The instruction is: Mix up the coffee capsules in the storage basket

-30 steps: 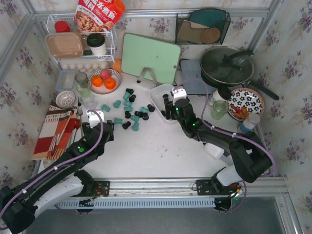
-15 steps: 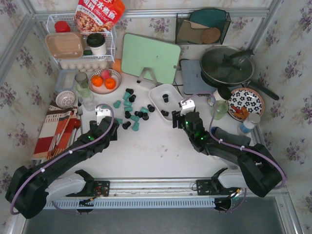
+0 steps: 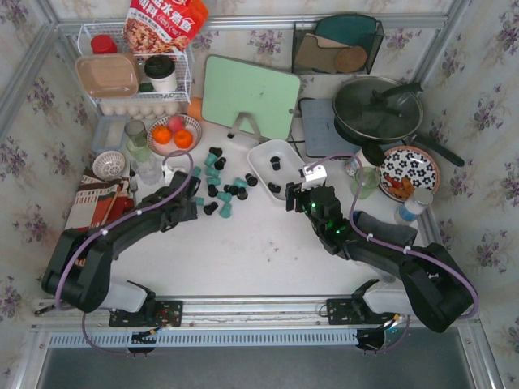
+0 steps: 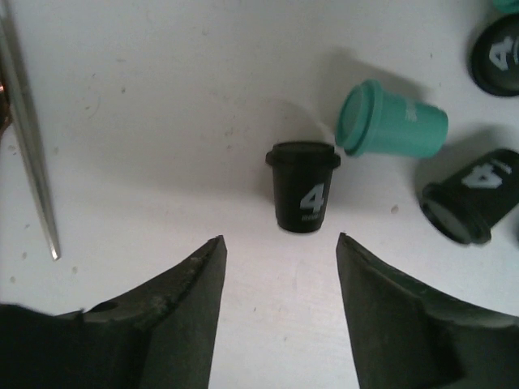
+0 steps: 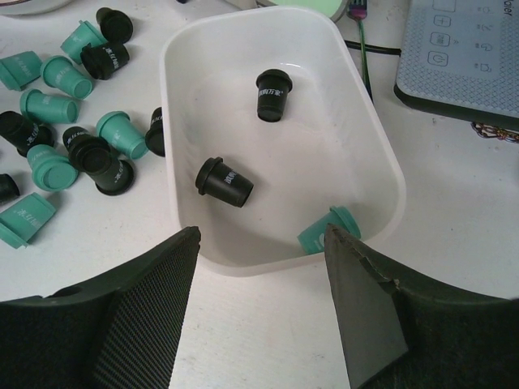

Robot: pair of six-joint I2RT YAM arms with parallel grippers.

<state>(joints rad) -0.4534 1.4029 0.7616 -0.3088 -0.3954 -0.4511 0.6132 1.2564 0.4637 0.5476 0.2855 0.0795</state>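
The white storage basket [image 3: 258, 154] sits mid-table and holds two black capsules and one teal capsule [image 5: 328, 231]; its rim [image 5: 381, 154] fills the right wrist view. Several teal and black capsules [image 3: 219, 190] lie loose on the table left of it. My right gripper [image 3: 293, 197] is open and empty, just at the basket's near end [image 5: 261, 233]. My left gripper [image 3: 188, 209] is open and empty at the pile's near-left edge. In the left wrist view it [image 4: 280, 243] faces an upright black capsule [image 4: 302, 194], with a teal one [image 4: 393, 130] lying beside.
A green cutting board [image 3: 247, 96] stands behind the basket. A fruit bowl [image 3: 174, 134] and a wire rack [image 3: 134, 73] are at the back left. A pan [image 3: 377, 109], a patterned plate [image 3: 408, 172] and a glass [image 3: 365, 182] are at the right. A striped cloth [image 3: 93, 215] lies left.
My right gripper has pulled back from over the basket to its near end. My left arm has come down to the near edge of the loose capsules.
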